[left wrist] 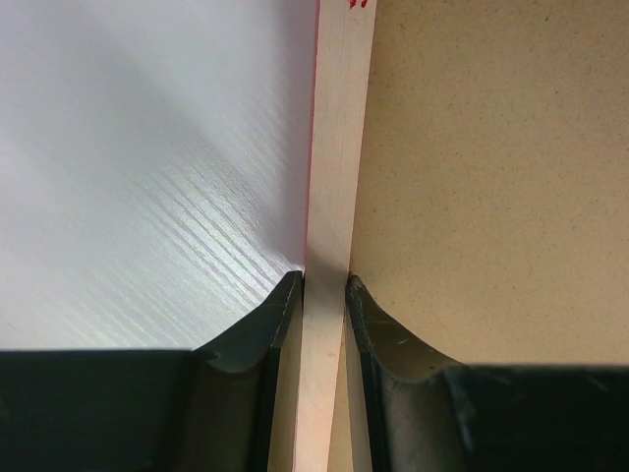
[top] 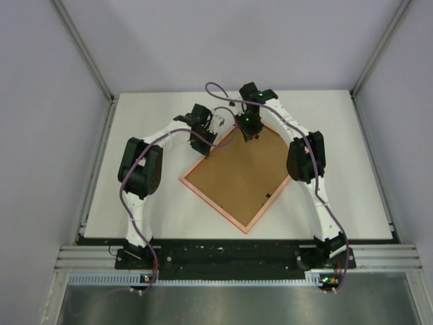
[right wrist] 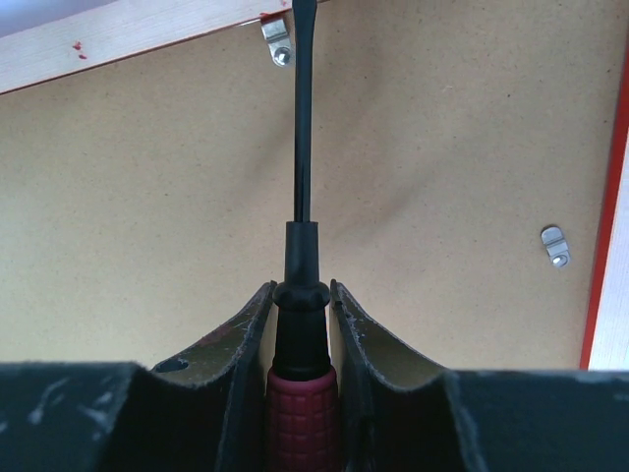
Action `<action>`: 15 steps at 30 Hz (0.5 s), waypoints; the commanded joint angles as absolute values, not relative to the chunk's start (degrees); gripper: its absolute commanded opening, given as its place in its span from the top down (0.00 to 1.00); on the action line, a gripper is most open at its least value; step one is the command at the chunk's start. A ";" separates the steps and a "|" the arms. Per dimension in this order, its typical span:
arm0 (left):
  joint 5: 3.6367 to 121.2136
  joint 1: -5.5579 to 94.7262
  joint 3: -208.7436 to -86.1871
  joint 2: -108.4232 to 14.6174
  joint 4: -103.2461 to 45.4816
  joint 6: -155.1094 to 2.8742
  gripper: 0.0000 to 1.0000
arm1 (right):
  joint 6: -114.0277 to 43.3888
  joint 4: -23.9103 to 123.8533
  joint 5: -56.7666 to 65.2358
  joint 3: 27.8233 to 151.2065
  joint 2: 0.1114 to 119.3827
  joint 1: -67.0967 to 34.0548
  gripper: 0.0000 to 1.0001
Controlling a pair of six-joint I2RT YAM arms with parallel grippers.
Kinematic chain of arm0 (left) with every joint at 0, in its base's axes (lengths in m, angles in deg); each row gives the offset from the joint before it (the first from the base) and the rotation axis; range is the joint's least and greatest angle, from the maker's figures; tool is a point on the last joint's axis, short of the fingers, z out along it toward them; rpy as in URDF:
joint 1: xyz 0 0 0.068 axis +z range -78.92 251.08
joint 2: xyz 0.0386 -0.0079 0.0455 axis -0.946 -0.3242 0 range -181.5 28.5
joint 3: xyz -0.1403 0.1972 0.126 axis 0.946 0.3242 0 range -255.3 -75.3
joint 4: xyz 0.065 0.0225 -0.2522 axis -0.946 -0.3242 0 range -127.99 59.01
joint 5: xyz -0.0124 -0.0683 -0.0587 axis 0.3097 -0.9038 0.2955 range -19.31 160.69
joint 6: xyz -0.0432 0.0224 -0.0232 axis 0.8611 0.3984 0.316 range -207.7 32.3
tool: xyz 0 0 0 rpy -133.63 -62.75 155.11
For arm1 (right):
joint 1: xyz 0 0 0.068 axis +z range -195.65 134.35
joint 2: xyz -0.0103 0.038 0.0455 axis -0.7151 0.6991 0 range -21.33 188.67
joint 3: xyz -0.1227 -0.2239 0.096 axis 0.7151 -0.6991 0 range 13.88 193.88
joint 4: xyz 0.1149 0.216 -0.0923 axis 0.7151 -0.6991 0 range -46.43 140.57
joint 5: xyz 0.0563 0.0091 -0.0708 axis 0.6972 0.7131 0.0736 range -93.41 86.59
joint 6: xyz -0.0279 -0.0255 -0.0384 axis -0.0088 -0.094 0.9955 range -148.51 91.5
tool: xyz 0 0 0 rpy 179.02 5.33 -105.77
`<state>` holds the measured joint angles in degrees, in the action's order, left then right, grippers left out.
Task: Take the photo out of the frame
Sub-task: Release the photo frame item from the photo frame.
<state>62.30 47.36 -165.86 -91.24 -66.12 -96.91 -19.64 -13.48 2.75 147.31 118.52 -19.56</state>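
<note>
The frame [top: 238, 177] lies face down on the table, its brown back up with a reddish rim. The photo is hidden under the back. My left gripper [top: 201, 140] is shut on the frame's pale wooden rim [left wrist: 334, 197] at its upper left edge; in the left wrist view the fingers [left wrist: 257, 329] clamp the rim from both sides. My right gripper [top: 247, 128] is shut on a screwdriver [right wrist: 302, 295] with a dark red handle. Its black blade reaches to a small metal clip [right wrist: 278, 41] at the frame's far edge.
A second metal clip [right wrist: 555, 246] sits on the brown back near the frame's red right rim [right wrist: 604, 246]. Another dark clip [top: 268, 196] shows near the lower right edge. The white table [top: 352, 176] is walled by grey panels.
</note>
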 commanded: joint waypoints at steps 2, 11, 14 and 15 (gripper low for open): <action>61.99 47.00 -166.18 -90.15 -70.54 -97.63 0.98 | -19.19 -14.21 1.78 149.94 120.35 -19.28 1.00; 61.81 46.91 -166.09 -89.80 -70.45 -97.98 0.98 | -18.22 -15.26 2.04 146.42 119.64 -19.28 1.00; 61.72 46.91 -166.00 -89.62 -70.45 -97.98 0.98 | -17.87 -15.35 2.31 144.67 118.94 -19.10 1.00; 61.72 46.91 -166.00 -89.62 -70.45 -97.98 0.98 | -17.70 -15.26 2.05 144.40 118.94 -19.10 1.00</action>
